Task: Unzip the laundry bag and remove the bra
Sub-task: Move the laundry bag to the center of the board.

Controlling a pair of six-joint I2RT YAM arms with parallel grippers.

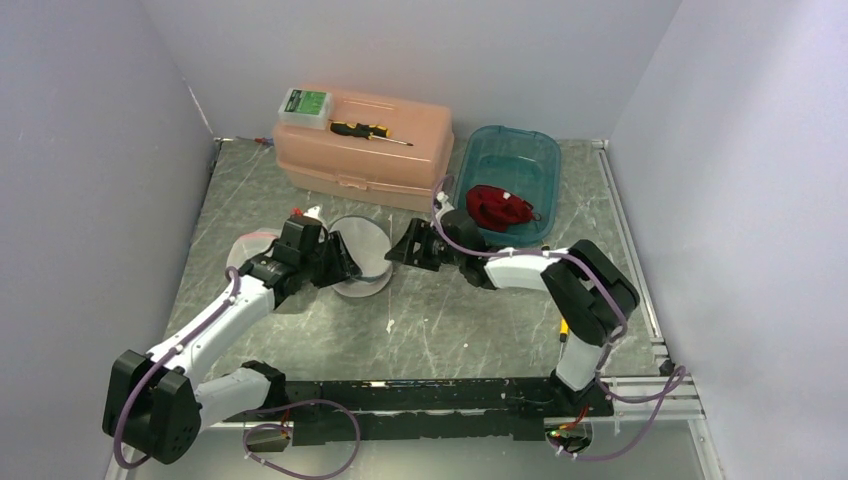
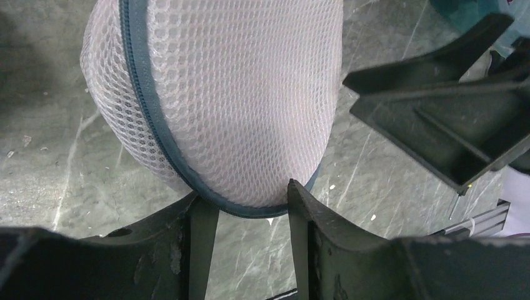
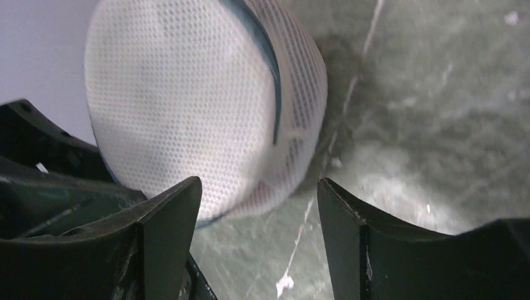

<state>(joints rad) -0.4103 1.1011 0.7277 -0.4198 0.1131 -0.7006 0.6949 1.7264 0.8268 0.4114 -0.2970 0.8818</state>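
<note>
The round white mesh laundry bag [image 1: 360,256] with a grey-blue zipper [image 2: 142,94] stands on the table. It also shows in the right wrist view [image 3: 200,106]. My left gripper [image 1: 338,262] is partly open, and the bag's zippered lower rim lies between its fingertips [image 2: 247,203]. My right gripper [image 1: 398,248] is open and empty just right of the bag, with the bag ahead of its left finger [image 3: 259,187]. A red bra [image 1: 500,208] lies in the teal tub [image 1: 540,150]. A flat mesh piece [image 1: 248,245] lies left of my left gripper.
A salmon plastic toolbox [image 1: 365,150] stands at the back, with a screwdriver [image 1: 368,130] and a small green-and-white box [image 1: 305,106] on top. Grey walls close in on the left, back and right. The right gripper's black fingers [image 2: 437,125] show in the left wrist view.
</note>
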